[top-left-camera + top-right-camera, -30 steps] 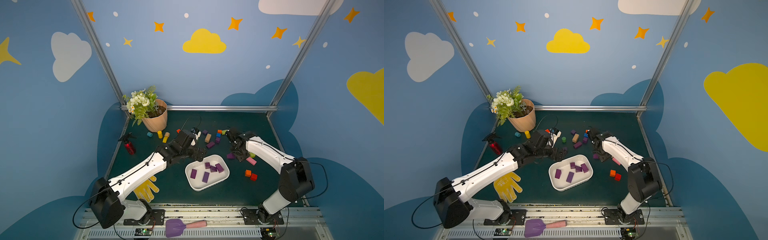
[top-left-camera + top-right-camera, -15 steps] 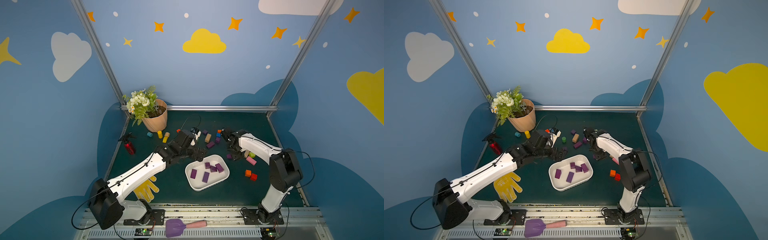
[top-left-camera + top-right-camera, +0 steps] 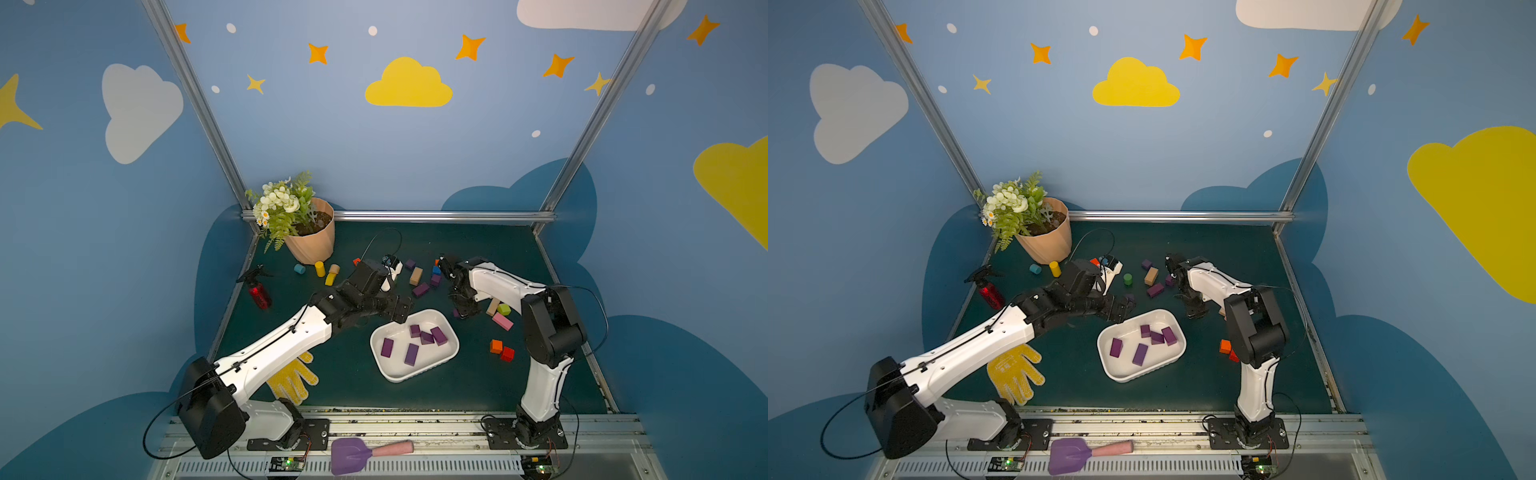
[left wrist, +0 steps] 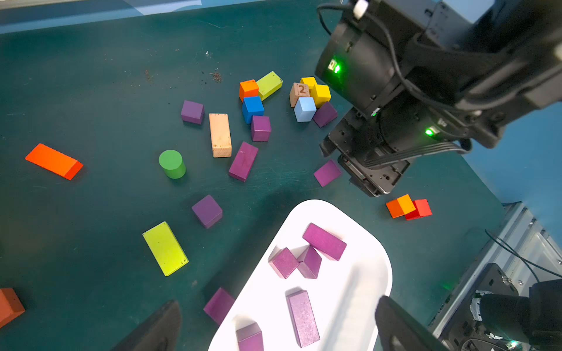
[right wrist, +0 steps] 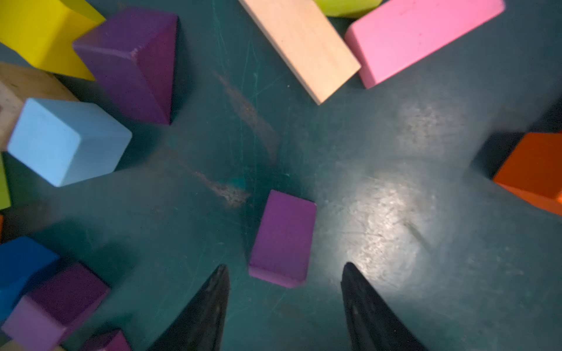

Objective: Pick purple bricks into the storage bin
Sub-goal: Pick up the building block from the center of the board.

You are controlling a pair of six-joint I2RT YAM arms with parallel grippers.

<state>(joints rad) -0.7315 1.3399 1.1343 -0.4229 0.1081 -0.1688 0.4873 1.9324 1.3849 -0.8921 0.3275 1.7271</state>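
1. in both top views, shows the storage bin (image 3: 440, 359) flat on the green mat (image 3: 345, 386) near the front middle, five purple bricks (image 3: 411, 354) lying inside. puts the left gripper (image 3: 400, 309) over the bin's far left corner, jaws spread wide and empty. puts the right gripper (image 3: 464, 311) nose-down at the mat just right of the bin, close by another purple brick (image 3: 456, 313) (mostly hidden under the wrist here). leaves more purple bricks loose farther back among the coloured blocks (image 3: 415, 275).
2. from the left wrist, looks down between two fingers (image 4: 158, 331) set far apart, nothing clamped. shows the bin's end under that gap with five bricks in it, one more purple brick (image 4: 219, 305) on the mat hard against the outer rim, and six others scattered beyond. catches the right arm's wrist (image 4: 365, 158) just beside a lone purple brick (image 4: 327, 173).
3. from the right wrist, shows two dark fingertips (image 5: 209, 310) roughly half spread. finds an oblong purple brick (image 5: 282, 240) flat on the mat, its near end between the tips with a gap either side, so not gripped. rings it with a pink block (image 5: 422, 39), a wooden block (image 5: 301, 45), a light blue cube (image 5: 67, 139) and an orange block (image 5: 535, 170), all apart from it.
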